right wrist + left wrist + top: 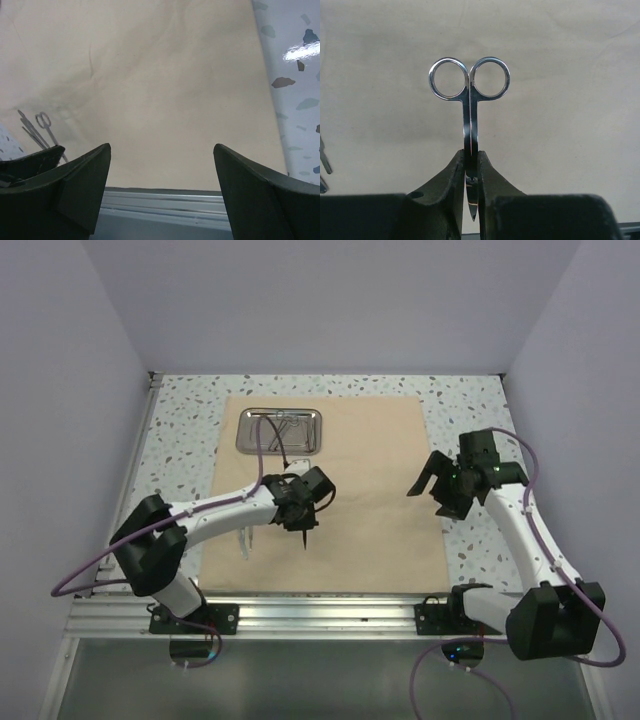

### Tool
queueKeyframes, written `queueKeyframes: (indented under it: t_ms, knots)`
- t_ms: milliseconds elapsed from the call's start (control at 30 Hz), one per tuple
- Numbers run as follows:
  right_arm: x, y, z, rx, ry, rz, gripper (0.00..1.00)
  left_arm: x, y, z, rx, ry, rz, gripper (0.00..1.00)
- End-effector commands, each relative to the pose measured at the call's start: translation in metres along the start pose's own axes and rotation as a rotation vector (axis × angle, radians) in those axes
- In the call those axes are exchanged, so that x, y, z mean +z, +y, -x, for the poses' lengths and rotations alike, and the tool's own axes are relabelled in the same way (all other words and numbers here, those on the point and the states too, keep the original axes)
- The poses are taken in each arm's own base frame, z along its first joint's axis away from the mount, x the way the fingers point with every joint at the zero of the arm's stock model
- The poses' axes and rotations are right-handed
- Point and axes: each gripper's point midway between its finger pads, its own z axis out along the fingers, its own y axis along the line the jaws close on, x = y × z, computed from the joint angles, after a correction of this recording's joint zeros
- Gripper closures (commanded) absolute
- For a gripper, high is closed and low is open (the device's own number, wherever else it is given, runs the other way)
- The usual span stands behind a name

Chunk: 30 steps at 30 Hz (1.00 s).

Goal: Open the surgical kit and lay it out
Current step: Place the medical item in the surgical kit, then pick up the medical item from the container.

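Note:
The beige cloth wrap (370,510) lies spread flat on the table. The steel tray (245,445) sits on its far left part with thin instruments (285,426) in it. My left gripper (303,528) hovers over the cloth's left middle, shut on silver scissors (469,115). They are pinched near the pivot, with the finger rings pointing away from the wrist and the blade tip between the fingers (452,175). Other instruments (245,540) lie on the cloth near its front left edge, also in the right wrist view (42,125). My right gripper (428,495) is open and empty above the cloth's right edge.
The speckled tabletop (470,400) shows around the cloth. An aluminium rail (320,612) runs along the near edge, also in the right wrist view (165,200). White walls close in the far side and both flanks.

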Motion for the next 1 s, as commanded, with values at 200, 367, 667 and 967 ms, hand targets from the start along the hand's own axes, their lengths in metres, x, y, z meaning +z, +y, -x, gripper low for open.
queueKeyframes:
  t_ms: [200,367,667,967]
  knots:
    - [-0.014,0.005,-0.002,-0.018,-0.035,0.028,0.10,-0.016,-0.022,-0.006,0.005,0.011,0.037,0.38]
    - [-0.014,-0.003,-0.001,-0.008,-0.057,-0.002,0.09,-0.043,-0.023,0.044,0.064,-0.098,0.065,0.33]
    - [-0.032,-0.005,0.031,-0.015,-0.134,-0.087,0.08,-0.007,0.024,0.233,0.094,-0.267,0.043,0.39]
    - [-0.022,-0.014,0.041,-0.009,-0.129,-0.171,0.08,0.076,0.023,0.305,0.241,-0.279,0.039,0.42]
